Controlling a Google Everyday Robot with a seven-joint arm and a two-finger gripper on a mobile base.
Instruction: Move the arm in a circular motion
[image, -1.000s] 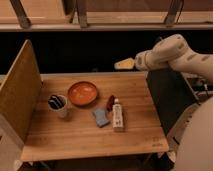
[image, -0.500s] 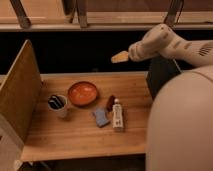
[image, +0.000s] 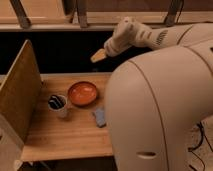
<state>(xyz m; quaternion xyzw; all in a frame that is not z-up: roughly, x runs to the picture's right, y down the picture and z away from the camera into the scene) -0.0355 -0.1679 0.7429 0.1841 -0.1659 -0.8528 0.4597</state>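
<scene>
One arm (image: 160, 110) fills the right half of the camera view: a bulbous cream-white segment looms close to the lens, right of the orange bowl (image: 83, 93). A slimmer link with a perforated vent patch (image: 161, 37) reaches up and back above the bowl. It ends in the gripper (image: 98, 55), a flat tan tip hanging in the air above and behind the bowl, touching nothing. Whether it is open or closed cannot be told.

Change over the last second: the tip has drifted left, toward the line of the bowl, and the big segment has swung in, hiding the table's right side and a white bottle that stood right of the bowl. Judgement: a sweep is under way, mid-arc, well clear of the tabletop.

Left of the bowl stands a cup (image: 57, 103) holding dark items. A blue-grey pad (image: 99, 116) lies in front of the bowl at the arm's edge. Both rest on the wooden table (image: 65, 142).
</scene>
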